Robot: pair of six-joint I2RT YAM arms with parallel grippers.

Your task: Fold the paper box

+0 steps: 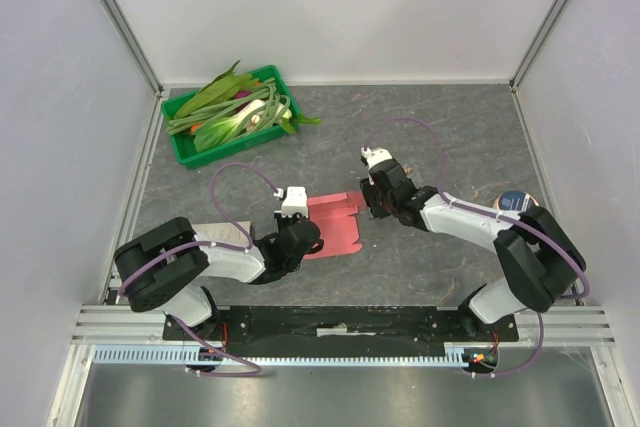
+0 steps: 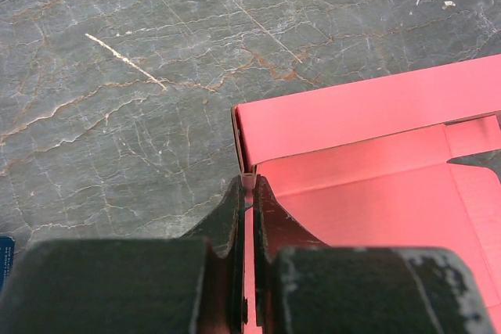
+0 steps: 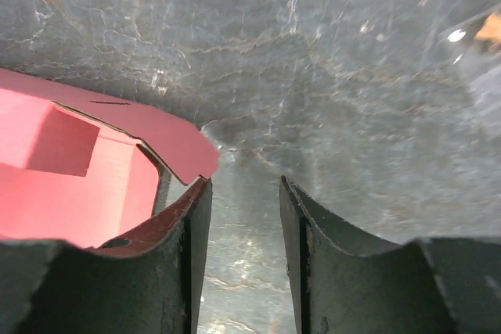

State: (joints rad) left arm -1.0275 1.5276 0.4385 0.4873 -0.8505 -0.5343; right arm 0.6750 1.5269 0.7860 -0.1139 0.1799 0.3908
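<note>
The pink-red paper box [image 1: 337, 227] lies flat on the dark table between the two arms, one long flap folded up along its far side. My left gripper [image 1: 306, 238] is shut on the box's far-left corner; the left wrist view shows the thin card pinched between the fingertips [image 2: 249, 185], with the raised flap [image 2: 368, 111] just beyond. My right gripper [image 1: 371, 203] stands open at the box's right end. In the right wrist view only bare table shows between its fingers [image 3: 244, 187], and a rounded tab of the box [image 3: 176, 145] sits right by the left fingertip [image 3: 196, 209].
A green tray [image 1: 186, 152] piled with leafy vegetables stands at the back left. A round blue-topped object [image 1: 513, 200] sits by the right arm's elbow. A pale sheet [image 1: 205, 232] lies partly under the left arm. White walls enclose the table.
</note>
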